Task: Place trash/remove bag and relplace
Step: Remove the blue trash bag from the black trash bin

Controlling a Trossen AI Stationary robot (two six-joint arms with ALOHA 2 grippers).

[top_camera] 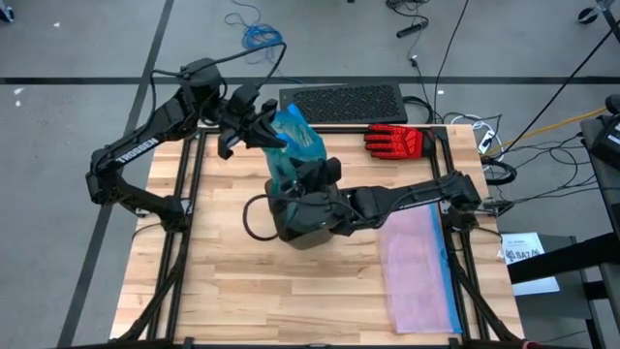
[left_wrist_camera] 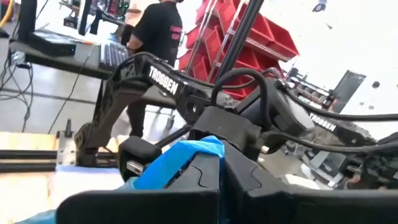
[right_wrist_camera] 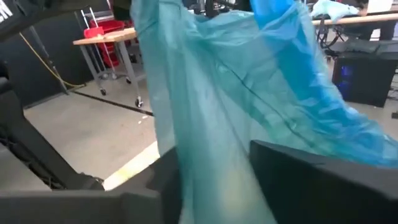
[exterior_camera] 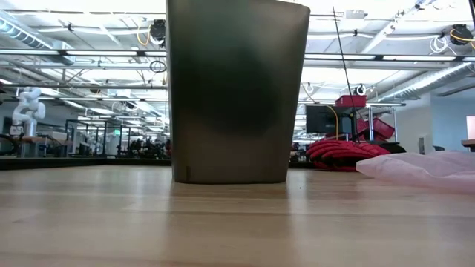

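Over bin (top_camera: 300,218) | L hand (top_camera: 274,131) grips bag, R hand (top_camera: 308,177) closing on it | arm label "TROSSEN"

blue bag (left_wrist_camera: 180,163) pinched in left hand (left_wrist_camera: 214,186)

the high view is evenly lit from overhead, with soft, short shadows under the arms on the pale wooden bench (top_camera: 232,291) and no hard glare. in the low view the ceiling strip lights along the top of the frame are bright and partly blown out, so the dark bin (exterior_camera: 236,89) in the centre stands backlit, its face shaded with a darker patch in the middle; the bench in the foreground at the bottom is soft and out of focus. the left wrist view is overexposed at upper right, white and washed out. in the right wrist view the teal bag (right_wrist_camera: 230,106) is close to the lens, blurred, light passing through it.
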